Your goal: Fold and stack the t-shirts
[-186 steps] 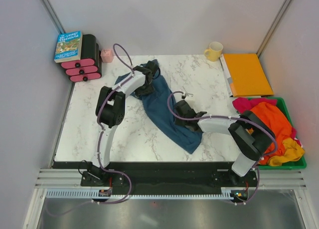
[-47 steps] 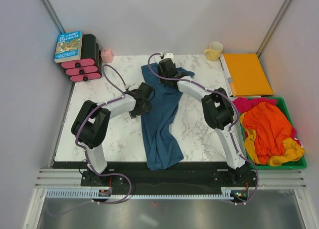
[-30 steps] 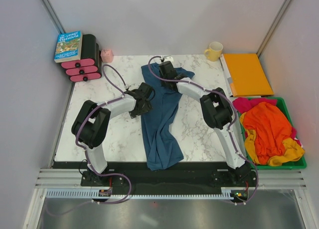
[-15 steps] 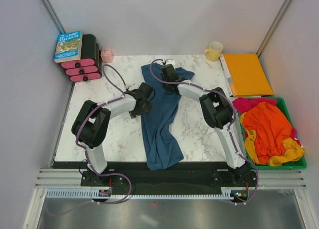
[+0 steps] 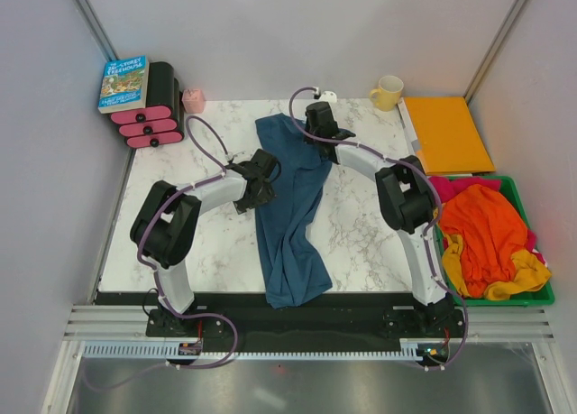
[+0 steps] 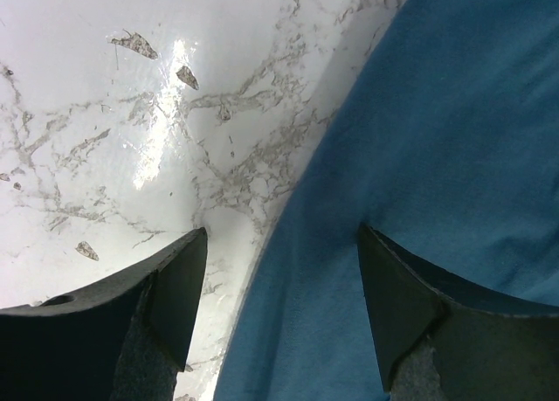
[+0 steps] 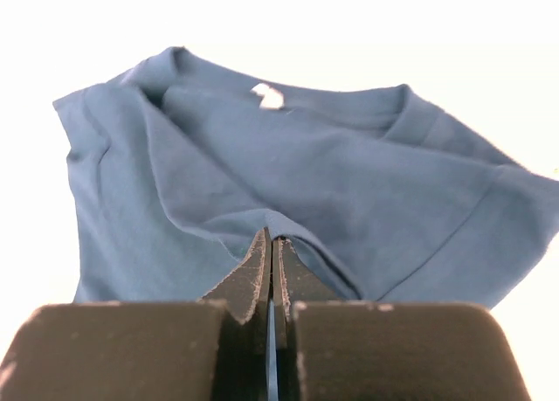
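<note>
A dusty teal-blue t-shirt (image 5: pixel 288 207) lies lengthwise down the middle of the marble table (image 5: pixel 201 245), collar end far. My left gripper (image 5: pixel 264 175) hovers open over the shirt's left edge; in the left wrist view the gripper (image 6: pixel 281 235) straddles that edge, one finger over marble, one over the cloth (image 6: pixel 437 156). My right gripper (image 5: pixel 316 127) is at the shirt's far right part, shut on a raised fold of the teal cloth (image 7: pixel 306 165), as the right wrist view of the gripper (image 7: pixel 272 239) shows. More t-shirts, orange (image 5: pixel 482 229), magenta (image 5: pixel 437 188) and yellow (image 5: pixel 527 274), are heaped at the right.
The heaped shirts lie in a green bin (image 5: pixel 518 299) at the table's right edge. A flat orange folder (image 5: pixel 446 134) and a yellow mug (image 5: pixel 387 92) are at the back right. A book (image 5: pixel 123 83) on pink-and-black drawers (image 5: pixel 149 116) stands back left, with a small pink object (image 5: pixel 193 99) beside them.
My right gripper has shut on the shirt's far right part and shifted farther back, drawing the cloth with it. The left arm has shifted nearer.
</note>
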Robot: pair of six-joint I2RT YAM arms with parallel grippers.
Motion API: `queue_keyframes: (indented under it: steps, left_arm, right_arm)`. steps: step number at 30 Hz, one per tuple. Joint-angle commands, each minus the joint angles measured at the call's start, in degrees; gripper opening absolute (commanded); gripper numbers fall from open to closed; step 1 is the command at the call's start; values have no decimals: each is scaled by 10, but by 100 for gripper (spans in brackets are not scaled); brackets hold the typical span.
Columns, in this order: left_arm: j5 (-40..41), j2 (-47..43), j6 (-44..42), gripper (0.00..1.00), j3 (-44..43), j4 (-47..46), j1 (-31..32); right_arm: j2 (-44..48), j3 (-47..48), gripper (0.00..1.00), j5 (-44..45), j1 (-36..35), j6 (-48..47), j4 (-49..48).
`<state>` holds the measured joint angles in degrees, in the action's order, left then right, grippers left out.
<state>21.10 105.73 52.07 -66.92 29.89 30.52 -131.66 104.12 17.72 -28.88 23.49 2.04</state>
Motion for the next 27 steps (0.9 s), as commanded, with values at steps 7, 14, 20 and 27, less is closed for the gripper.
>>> queue_keyframes:
  steps: [7,14,20,27]
  left_arm:
    - [-15,36,23,76,0,-11,5]
    - [-16,39,23,76,-2,-11,7]
    - [-6,32,22,78,-2,-10,9]
    - [20,-4,6,80,-15,-11,10]
  right_arm:
    - [2,7,0,-18,42,69,-49]
    - [-11,6,3,-23,66,89,-56]
    - [13,1,52,-58,61,44,-81]
    - [93,-35,70,-49,38,24,-53]
